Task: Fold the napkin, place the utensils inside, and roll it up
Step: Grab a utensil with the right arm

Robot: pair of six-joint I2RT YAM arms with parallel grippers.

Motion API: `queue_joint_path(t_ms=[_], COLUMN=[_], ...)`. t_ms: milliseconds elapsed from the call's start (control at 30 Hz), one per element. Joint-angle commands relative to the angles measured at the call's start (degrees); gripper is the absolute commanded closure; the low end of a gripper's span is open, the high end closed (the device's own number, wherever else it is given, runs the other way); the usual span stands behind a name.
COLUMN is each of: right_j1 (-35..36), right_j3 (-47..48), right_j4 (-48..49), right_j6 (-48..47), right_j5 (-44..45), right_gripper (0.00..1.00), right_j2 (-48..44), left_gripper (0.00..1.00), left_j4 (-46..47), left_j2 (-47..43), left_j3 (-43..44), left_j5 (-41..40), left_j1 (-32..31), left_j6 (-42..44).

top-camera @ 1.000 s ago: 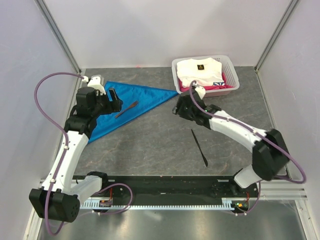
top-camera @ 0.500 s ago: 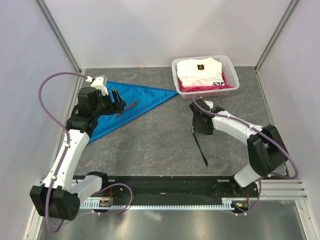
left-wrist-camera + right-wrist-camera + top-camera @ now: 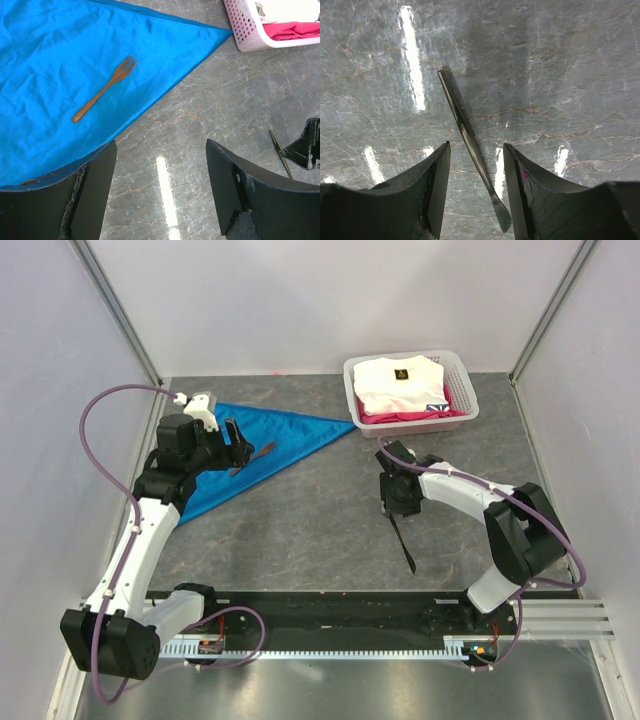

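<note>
- Hovering with the left gripper (image 3: 160,145), jaws wide and empty, above the napkin (image 3: 75,60) lying triangular at 10 o'clock.
- Straddling, with the right gripper (image 3: 476,147) closing, the dark pointed utensil (image 3: 465,125) at 4 o'clock.
- Resting on the napkin: brownish fork (image 3: 102,90).

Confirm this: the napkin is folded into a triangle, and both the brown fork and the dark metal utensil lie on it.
One part is wrong. Only the brown fork lies on the triangle-folded napkin. The dark metal utensil lies off it, on the bare grey table, well apart from the cloth, as the top external view shows.
</note>
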Motion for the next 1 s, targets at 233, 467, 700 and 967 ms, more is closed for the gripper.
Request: queue_joint_path(t_ms=[233,467,700,967], right_j1=[0.4,3.1,6.6,11.0], right_j3=[0.1,0.7,3.0,13.0], right_j4=[2.1,2.1,1.3,2.2], right_j6=[-1.3,-1.3,1.6,5.6], right_j5=[-0.7,1.8,3.8,0.8], right_gripper=[0.52,0.60,0.93,1.00], right_j2=[2.9,5.7,9.4,14.5], left_gripper=[0.21,0.21,0.21,0.21], left_j4=[2.3,2.3,2.3,2.2], left_j2=[0.2,0.2,-0.2,-0.4], left_j3=[0.1,0.2,0.3,0.3], left_j5=[1.9,2.3,2.7,3.1], left_j1=[-0.1,-0.1,-0.2,-0.1], left_j6=[1.6,1.5,1.2,1.1])
